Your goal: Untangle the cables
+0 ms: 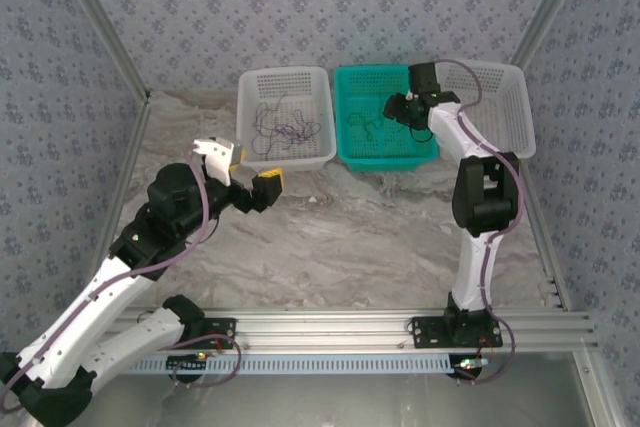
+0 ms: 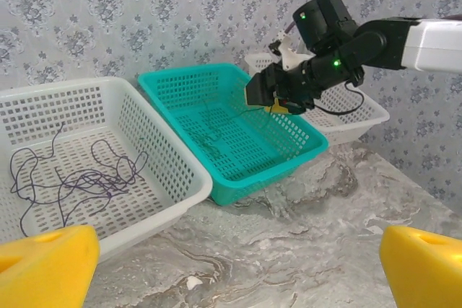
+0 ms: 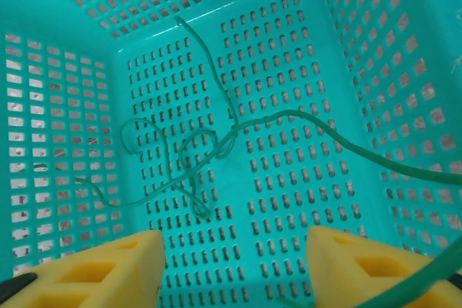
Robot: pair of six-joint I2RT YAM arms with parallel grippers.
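Bench: grey marbled surface.
Right tool: released, above thin green cable in teal perforated plastic basket.
Left tool: released.

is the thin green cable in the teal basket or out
In: the thin green cable lies looped on the teal perforated basket floor.

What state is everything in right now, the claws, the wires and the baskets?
left gripper, open, over the table.
right gripper, open, above the teal basket.
green cable, loosely looped in the teal basket, one strand running up past the right gripper.
dark cables, tangled in the left white basket.
right white basket, upright, contents partly hidden.
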